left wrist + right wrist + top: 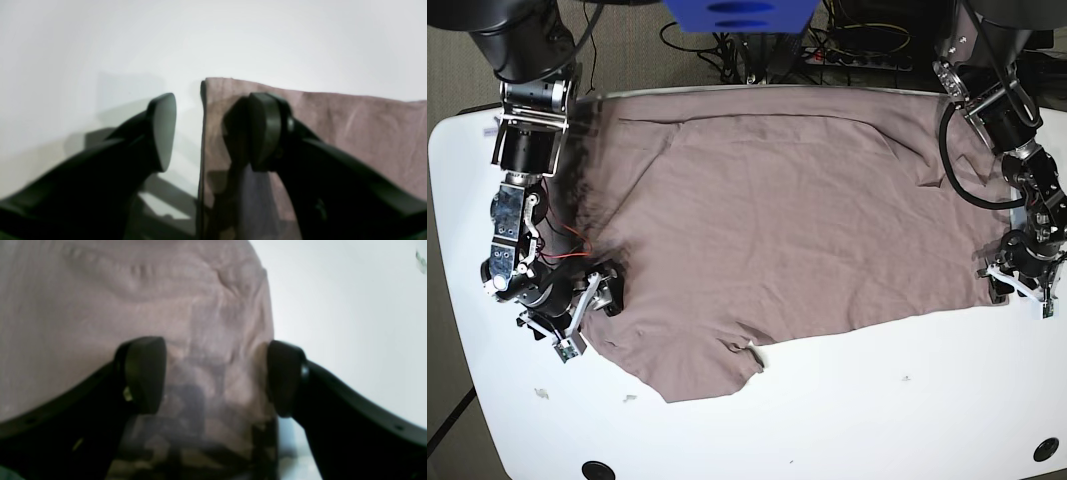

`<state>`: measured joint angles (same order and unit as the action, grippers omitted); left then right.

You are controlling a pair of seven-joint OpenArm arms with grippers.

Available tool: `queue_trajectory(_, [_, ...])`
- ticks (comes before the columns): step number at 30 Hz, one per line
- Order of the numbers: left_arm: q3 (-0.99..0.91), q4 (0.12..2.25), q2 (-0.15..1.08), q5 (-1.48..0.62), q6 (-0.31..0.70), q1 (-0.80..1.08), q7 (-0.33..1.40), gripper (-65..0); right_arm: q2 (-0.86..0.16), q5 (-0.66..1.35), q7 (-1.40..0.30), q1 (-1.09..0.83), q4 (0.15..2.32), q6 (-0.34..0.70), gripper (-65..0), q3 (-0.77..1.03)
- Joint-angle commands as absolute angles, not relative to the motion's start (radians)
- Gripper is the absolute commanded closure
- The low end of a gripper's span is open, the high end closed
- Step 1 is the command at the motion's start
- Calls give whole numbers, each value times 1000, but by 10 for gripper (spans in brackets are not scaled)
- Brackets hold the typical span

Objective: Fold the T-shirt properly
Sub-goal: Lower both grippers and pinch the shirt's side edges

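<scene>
T-shirt (787, 220), spread out broad over the smooth white table (877, 420); thin, matte mauve-brown knit, softly rumpled. Nearest, a short, blunt flap (697, 370) jutting from the lower left of the base view, crumpled at its end. Beside it, a fairly straight edge running right to a squared corner. Over that corner, left gripper (213, 133) with fingers apart, one above cloth, the other above bare white, edge in between. Over the cloth at the opposite side, right gripper (215, 375), likewise apart, one finger above the fabric, the other at its border. Farther back, long slanting folds and bunched ridges, deepest toward the right. Farthest, thin, looping black cables (887, 45) and a glossy blue part (742, 14).
</scene>
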<state>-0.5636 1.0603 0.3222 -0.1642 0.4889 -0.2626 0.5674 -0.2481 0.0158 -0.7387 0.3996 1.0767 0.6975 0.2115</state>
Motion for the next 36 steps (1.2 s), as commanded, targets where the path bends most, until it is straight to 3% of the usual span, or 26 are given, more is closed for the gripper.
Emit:
queue_trajectory(1, [-564, 1075, 339, -165, 489, -273, 566, -334, -263, 19, -711, 441, 1066, 698, -447, 219])
queue_trajectory(25, [-552, 1045, 325, -159, 515, -276, 535, -406, -252, 19, -707, 428, 1101, 698, -460, 208])
queue_trajectory(36, [-550, 1037, 320, -155, 518, -284, 594, -322, -254, 18, -705, 428, 1092, 698, -462, 209])
